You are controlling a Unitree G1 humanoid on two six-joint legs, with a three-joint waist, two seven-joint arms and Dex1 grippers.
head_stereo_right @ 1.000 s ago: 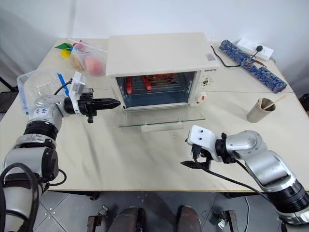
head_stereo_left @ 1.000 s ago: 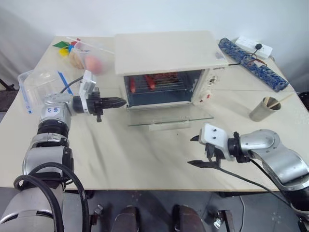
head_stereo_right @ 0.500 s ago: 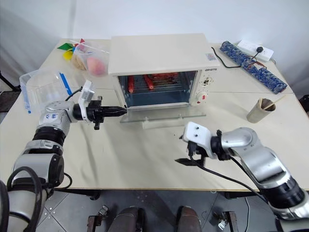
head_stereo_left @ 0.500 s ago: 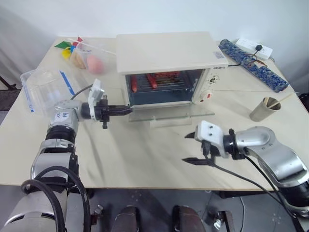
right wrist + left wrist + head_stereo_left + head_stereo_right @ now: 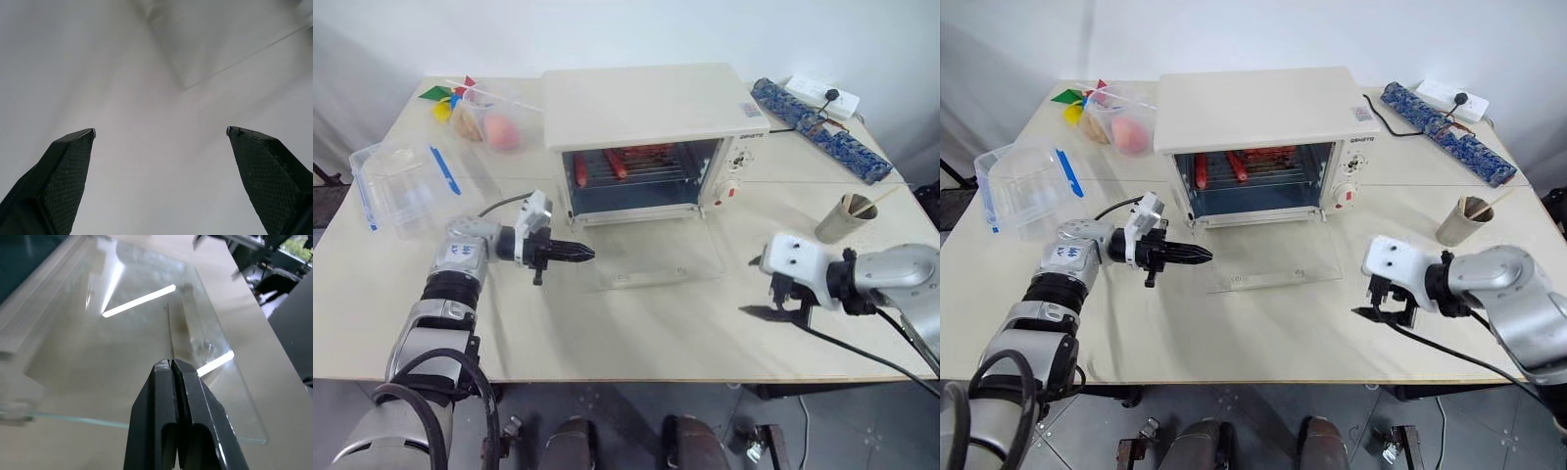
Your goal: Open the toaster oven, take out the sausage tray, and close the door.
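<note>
The cream-white toaster oven (image 5: 646,106) stands at the back middle of the table. Its glass door (image 5: 658,253) hangs fully open, sloping down toward the table in front of it, with the bar handle (image 5: 188,328) at the front edge. Inside, the sausage tray (image 5: 631,168) sits on its rack with reddish sausages (image 5: 616,163). My left gripper (image 5: 590,254) is shut and empty, its tip over the door's left edge. My right gripper (image 5: 751,286) is open and empty, hovering over bare table to the right of the door.
A clear plastic box with blue clips (image 5: 396,181) sits at the left. A bag with a peach (image 5: 494,124) lies at the back left. A paper cup with sticks (image 5: 842,218), a blue patterned bar (image 5: 822,125) and a power strip (image 5: 818,95) are on the right.
The door has swung further down from level. My left gripper sank and moved right along the door's left edge. My right gripper drew away to the right.
</note>
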